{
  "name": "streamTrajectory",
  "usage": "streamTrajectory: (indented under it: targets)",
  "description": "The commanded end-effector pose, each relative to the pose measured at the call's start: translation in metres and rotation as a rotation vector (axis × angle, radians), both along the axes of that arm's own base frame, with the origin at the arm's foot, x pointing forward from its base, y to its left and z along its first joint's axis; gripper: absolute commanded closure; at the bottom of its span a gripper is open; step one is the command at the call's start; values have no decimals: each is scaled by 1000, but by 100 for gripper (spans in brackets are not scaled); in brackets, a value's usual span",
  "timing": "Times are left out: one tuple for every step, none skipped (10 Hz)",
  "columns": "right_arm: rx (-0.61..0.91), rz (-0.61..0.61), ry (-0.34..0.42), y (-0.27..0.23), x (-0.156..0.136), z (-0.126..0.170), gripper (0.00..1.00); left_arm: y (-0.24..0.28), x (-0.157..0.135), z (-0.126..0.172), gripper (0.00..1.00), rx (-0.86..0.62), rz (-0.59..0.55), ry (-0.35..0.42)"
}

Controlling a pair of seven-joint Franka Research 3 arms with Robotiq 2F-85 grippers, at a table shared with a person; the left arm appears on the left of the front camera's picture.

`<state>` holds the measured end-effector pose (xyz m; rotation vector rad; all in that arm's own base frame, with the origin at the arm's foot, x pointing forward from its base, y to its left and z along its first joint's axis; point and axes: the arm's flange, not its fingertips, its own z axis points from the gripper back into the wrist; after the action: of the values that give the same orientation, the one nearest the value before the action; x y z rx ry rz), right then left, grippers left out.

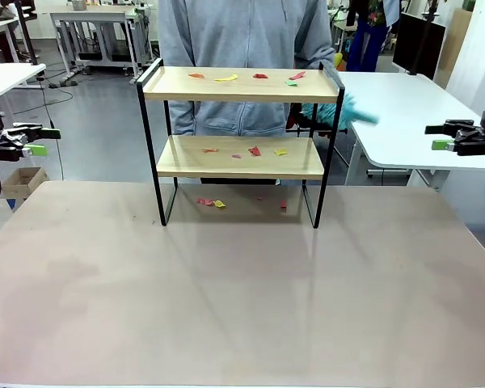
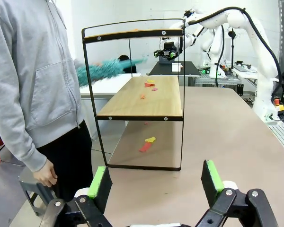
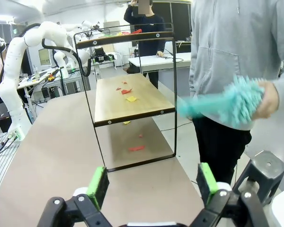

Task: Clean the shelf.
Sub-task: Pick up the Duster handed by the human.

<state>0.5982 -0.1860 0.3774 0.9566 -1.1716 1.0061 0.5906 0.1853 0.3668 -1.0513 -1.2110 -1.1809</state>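
Near part of the desk point(image 1: 226, 307): beige top, bare. Left claw point(image 2: 156, 178) spread wide, green pads well apart, nothing between them. It hangs off the desk's left side, above the floor, aimed inward. Right claw point(image 3: 151, 182) same: wide, holding nothing, out past the desk's right side, in front of a white table point(image 1: 404, 105).

The shelf point(image 1: 241, 95) stands upright on the desk toward the far edge, about centred between the two claws and well apart from both. It has two light wood boards in a thin black frame, with raised rails at the ends of the top board.

Top-board scraps point(image 1: 226, 78): small paper bits in orange, yellow, red and green, spread along the board. Lower-board scraps point(image 1: 255, 150): a few more, red and yellow, near the middle. Desk scraps point(image 1: 218, 204): red and yellow bits on the desk under the shelf, between its legs.

Behind the shelf, at the far side, stands a person in a grey zip hoodie point(image 1: 242, 40) and dark trousers, close to the desk edge. One hand point(image 3: 270, 99) holds a teal fluffy duster point(image 1: 347, 111), blurred, beside the shelf's right end below top-board height. Cannot tell if it touches the frame. The other hand point(image 2: 47, 172) hangs at the person's side.
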Motion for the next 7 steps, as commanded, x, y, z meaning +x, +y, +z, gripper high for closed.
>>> streamTrajectory:
  targets:
    - [-1,-1,-5,0,0,3,0,-1,0,1,0,1,-2,-4]
    - [-1,-1,-5,0,0,3,0,-1,0,1,0,1,-2,-4]
    - [-1,-1,-5,0,0,3,0,-1,0,1,0,1,-2,-4]
    - [-1,-1,-5,0,0,3,0,-1,0,1,0,1,-2,-4]
    - [-1,-1,-5,0,0,3,0,-1,0,1,0,1,-2,-4]
    - [-1,-1,-5,0,0,3,0,-1,0,1,0,1,-2,-4]
    - [-1,-1,-5,0,0,3,0,-1,0,1,0,1,-2,-4]
